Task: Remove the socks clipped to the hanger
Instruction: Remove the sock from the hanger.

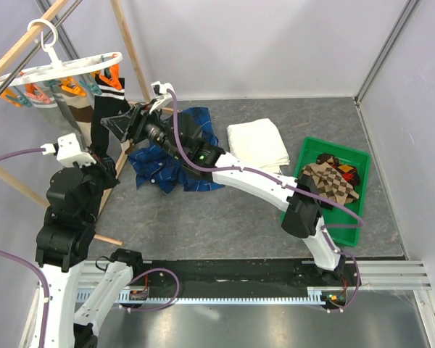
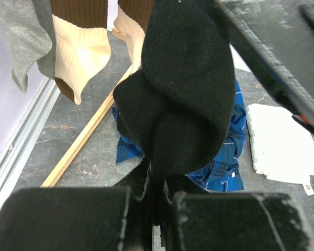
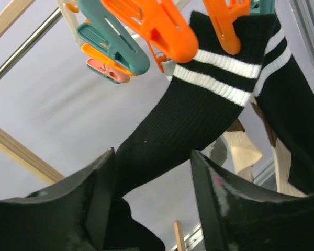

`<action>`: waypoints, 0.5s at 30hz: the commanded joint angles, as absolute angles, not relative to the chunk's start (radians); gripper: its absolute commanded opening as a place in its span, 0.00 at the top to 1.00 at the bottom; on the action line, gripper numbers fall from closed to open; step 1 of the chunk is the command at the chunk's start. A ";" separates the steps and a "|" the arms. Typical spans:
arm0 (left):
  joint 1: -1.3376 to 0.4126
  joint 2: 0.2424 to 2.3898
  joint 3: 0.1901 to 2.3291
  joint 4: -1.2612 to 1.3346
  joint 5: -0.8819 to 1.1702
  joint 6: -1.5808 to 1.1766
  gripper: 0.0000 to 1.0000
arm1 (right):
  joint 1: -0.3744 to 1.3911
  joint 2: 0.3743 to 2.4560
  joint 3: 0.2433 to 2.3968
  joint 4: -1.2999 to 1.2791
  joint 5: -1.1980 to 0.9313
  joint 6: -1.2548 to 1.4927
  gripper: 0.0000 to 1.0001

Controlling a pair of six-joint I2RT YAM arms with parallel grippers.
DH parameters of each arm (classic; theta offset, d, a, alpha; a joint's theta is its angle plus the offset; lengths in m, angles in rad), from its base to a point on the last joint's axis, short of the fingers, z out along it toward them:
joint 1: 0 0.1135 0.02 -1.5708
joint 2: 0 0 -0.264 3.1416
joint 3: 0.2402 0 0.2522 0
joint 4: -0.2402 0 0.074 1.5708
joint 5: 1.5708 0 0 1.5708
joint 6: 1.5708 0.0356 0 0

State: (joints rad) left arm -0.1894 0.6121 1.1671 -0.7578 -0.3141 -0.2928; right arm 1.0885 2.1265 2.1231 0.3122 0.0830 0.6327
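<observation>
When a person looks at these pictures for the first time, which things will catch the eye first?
First, the black sock with white stripes, hanging from orange clips on the white hanger at the far left. The left claw pinches its lower end from below, and the right claw stands open around its leg. At the right, a green tray holds checkered socks.

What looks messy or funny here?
The blue shirt lies crumpled on the table, beside a neatly folded towel. A black sock stretches at a slant from its orange clip, its lower end pinched in the left claw.
</observation>
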 commanded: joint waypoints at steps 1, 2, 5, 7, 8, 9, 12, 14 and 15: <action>-0.189 0.604 1.167 -0.741 -0.324 -0.304 0.98 | 1.072 2.177 2.187 0.399 0.095 0.635 0.40; -0.189 0.604 1.169 -0.741 -0.324 -0.304 0.98 | 1.068 2.184 2.197 0.408 0.092 0.635 0.52; -0.190 0.604 1.167 -0.742 -0.327 -0.302 0.98 | 1.057 2.201 2.215 0.432 0.071 0.637 0.76; -0.189 0.607 1.173 -0.742 -0.327 -0.301 0.98 | 1.057 2.197 2.204 0.442 0.058 0.617 0.92; -0.190 0.610 1.177 -0.745 -0.325 -0.299 0.95 | 1.057 2.191 2.183 0.457 0.054 0.605 1.00; -0.190 0.615 1.192 -0.750 -0.312 -0.298 0.91 | 1.058 2.175 2.172 0.465 0.046 0.591 1.00; -0.190 0.632 1.250 -0.770 -0.262 -0.261 0.63 | 1.066 2.132 2.135 0.442 0.073 0.510 1.00; -0.189 0.656 1.291 -0.797 -0.230 -0.253 0.49 | 1.092 2.105 2.105 0.422 0.125 0.422 1.00; -0.189 0.666 1.336 -0.807 -0.223 -0.255 0.46 | 1.106 2.082 2.099 0.416 0.141 0.372 1.00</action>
State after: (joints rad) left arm -0.1894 0.6312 1.2106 -0.7906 -0.2840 -0.2787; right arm 1.0649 2.1887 2.1323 0.3954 0.0795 0.5495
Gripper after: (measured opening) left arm 0.486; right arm 0.010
